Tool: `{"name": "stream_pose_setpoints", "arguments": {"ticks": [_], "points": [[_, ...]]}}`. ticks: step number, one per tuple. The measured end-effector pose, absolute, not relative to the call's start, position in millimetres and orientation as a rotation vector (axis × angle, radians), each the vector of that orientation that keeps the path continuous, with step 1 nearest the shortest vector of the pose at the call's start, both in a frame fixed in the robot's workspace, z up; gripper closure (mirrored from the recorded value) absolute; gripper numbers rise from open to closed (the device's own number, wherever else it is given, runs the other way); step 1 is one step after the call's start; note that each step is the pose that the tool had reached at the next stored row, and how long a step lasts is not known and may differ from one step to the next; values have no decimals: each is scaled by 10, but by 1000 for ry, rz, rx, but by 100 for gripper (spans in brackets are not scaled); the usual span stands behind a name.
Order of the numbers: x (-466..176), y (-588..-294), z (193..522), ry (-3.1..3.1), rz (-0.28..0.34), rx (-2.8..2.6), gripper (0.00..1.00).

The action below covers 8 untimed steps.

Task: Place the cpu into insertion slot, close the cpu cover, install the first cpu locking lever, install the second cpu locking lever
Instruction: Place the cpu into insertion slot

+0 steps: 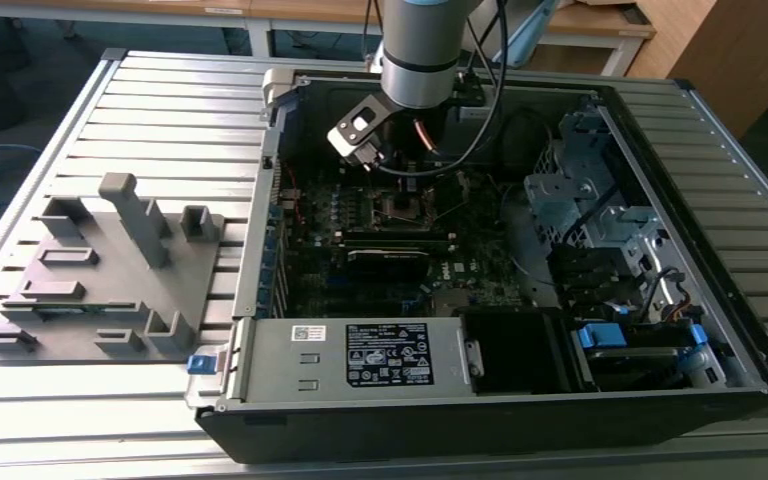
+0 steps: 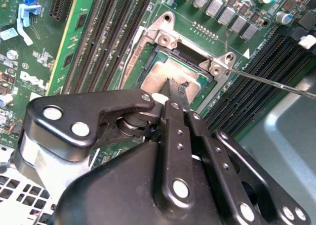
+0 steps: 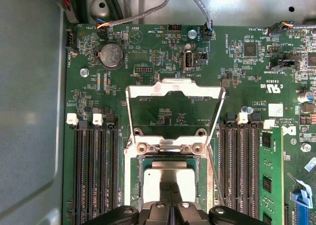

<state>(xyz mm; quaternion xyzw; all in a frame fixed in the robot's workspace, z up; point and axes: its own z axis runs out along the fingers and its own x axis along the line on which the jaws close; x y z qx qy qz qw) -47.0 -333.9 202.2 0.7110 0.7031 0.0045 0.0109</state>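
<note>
Down inside the case (image 1: 491, 440) with the gripper (image 2: 177, 89), toward the far end of the green motherboard (image 3: 148, 52). Pinched almost shut, clutching nothing, tips right at the cpu (image 3: 170, 174); touching or not, cannot tell. Seated flat in the insertion slot (image 2: 166, 36), that chip, flanked both sides by memory slots (image 3: 96, 170). Standing up open at the slot's edge: the cpu cover (image 3: 173, 90).

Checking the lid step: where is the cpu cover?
In the first wrist view the cpu cover stands flipped open, hinged at the edge of the insertion slot.
</note>
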Motion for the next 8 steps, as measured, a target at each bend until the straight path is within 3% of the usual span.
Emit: {"name": "stream_pose_setpoints", "arguments": {"ticks": [8], "points": [[-468, -3339, 2015, 2193, 14, 2218, 90]]}}
